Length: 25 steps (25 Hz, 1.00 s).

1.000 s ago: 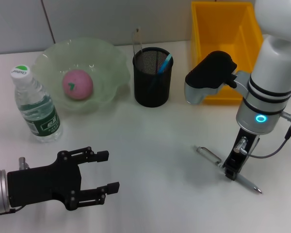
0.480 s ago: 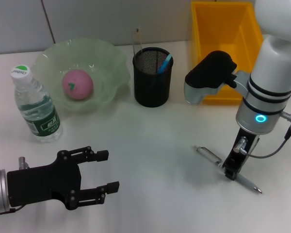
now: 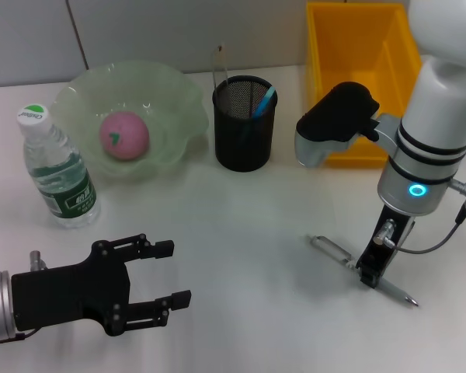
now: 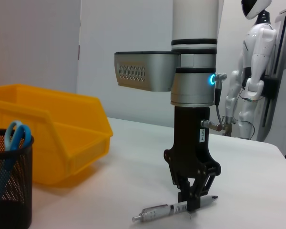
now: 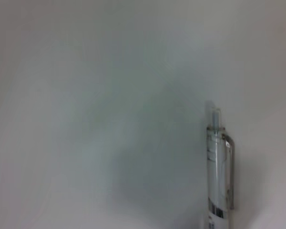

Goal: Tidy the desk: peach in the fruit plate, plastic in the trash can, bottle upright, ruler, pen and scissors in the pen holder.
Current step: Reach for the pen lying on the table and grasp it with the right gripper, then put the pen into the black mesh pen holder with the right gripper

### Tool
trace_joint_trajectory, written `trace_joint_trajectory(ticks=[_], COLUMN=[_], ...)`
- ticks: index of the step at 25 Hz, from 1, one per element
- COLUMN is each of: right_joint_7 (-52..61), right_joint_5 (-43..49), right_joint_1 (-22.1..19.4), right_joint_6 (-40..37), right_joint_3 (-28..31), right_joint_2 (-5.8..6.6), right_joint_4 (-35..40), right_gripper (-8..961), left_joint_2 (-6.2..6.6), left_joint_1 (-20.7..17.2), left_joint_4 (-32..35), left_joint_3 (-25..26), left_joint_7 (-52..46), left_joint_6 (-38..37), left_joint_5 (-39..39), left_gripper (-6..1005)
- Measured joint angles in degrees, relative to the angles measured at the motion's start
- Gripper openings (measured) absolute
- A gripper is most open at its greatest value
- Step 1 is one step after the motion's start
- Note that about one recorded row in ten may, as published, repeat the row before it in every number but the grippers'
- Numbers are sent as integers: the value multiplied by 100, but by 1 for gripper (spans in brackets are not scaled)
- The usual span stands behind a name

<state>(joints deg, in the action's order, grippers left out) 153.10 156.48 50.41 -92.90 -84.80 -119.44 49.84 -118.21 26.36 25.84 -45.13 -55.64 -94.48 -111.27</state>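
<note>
The silver-grey pen (image 3: 338,252) (image 4: 168,209) (image 5: 219,162) lies low over the white desk (image 3: 241,233) at the front right. My right gripper (image 3: 370,277) (image 4: 192,204) points straight down and is shut on the pen's middle. My left gripper (image 3: 173,273) hovers open at the front left, holding nothing. The peach (image 3: 124,134) rests in the pale green fruit plate (image 3: 85,81). Left of the plate the bottle (image 3: 58,167) stands upright. The black mesh pen holder (image 3: 244,124) (image 4: 9,186) holds the scissors (image 3: 266,98) (image 4: 12,138) and the ruler (image 3: 217,66). The yellow trash can (image 3: 361,70) (image 4: 47,133) stands at the back right. Some plastic is in view.
A grey wall runs behind the desk. In the left wrist view a white humanoid robot (image 4: 252,71) stands beyond the desk's far edge. Bare tabletop lies between my two grippers.
The pen has shifted slightly to the left in my right gripper, and its tip end sits a little higher. The left arm has not moved.
</note>
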Motion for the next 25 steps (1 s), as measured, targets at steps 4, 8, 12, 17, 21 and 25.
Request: trace_joint_trajectory(ticks=[4, 8, 12, 17, 21, 25], right_joint_7=[-18, -59, -506, -1572, -2488, -3625], right_joint_5=[-8, -69, -549, -1774, -2857, -4017], right_joint_1=[-5, -16, -160, -658, -1050, -1347], right_joint_6=[-25, -147, -299, 23, 404, 877], right_joint_3=[64, 241, 989, 1698, 1961, 2276], right_joint_2=[0, 10, 35, 35, 43, 40], right_joint_4=[90, 438, 1195, 1910, 2013, 1693], right_gripper=[134, 125, 125, 126, 126, 126], left_joint_2=[0, 0, -4, -5, 1, 3], left_joint_1=[-9, -11, -13, -15, -37, -47], left_joint_4=[0, 0, 0, 0, 0, 0], left_joint_3=[4, 10, 29, 32, 74, 181], left_joint_7=[0, 2, -1, -16, -17, -1], left_joint_6=[0, 0, -9, -15, -2, -17], left_joint_5=[0, 0, 10, 113, 197, 270], left_gripper=[753, 753, 753, 753, 753, 753])
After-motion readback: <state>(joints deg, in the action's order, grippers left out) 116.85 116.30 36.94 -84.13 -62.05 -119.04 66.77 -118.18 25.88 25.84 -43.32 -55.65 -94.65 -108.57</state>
